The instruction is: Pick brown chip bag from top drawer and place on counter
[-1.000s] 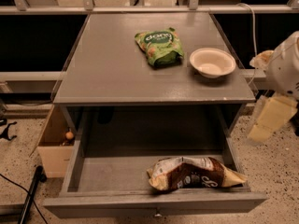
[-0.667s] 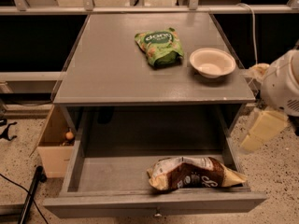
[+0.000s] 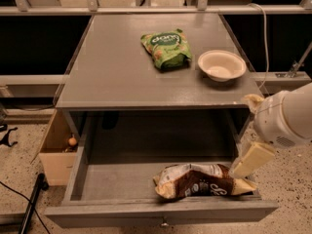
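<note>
**The robot's cream-coloured hand (image 3: 248,161) hangs over the right end of the wrinkly dark brown foil chip bag (image 3: 200,180) in the pulled-out grey wooden top drawer (image 3: 122,182).**

Nearest the camera, the bag lies at the front right of the drawer floor, close behind the front panel, with its long axis running left to right along that panel. Its right end sits just under the hand, which reaches in from the right over the drawer's side wall. The hand is fully open. The front edge of the flat grey tabletop (image 3: 117,72) overhangs the drawer's back part, so the bag probably has to come up and forward before it can go over. Farther back, a green snack bag (image 3: 165,48) and a round white bowl (image 3: 222,65) occupy the middle and right, leaving the left and front free for setting down.
</note>
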You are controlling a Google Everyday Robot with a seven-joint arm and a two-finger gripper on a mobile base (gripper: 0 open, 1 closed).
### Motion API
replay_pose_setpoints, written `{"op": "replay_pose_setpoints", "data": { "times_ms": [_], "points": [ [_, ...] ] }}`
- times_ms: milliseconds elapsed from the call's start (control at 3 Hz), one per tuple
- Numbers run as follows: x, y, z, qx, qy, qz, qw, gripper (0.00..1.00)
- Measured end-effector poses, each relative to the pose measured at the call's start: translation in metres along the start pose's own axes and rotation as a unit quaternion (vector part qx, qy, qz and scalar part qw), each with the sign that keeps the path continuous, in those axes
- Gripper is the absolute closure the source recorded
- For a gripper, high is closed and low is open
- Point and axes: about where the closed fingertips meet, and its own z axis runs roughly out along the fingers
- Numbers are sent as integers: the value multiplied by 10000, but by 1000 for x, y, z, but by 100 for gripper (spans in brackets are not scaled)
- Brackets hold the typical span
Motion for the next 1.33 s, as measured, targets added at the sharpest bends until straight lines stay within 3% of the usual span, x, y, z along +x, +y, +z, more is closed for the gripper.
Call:
{"op": "replay_pose_setpoints", "data": {
  "times_ms": [667,1000,1333],
  "points": [
    [-5,0,-4,31,-12,-138,9999,0],
    [-8,9,2,-13,-143,-270,9995,0],
    [-9,32,26,-196,-335,-370,9986,6]
  ]
}}
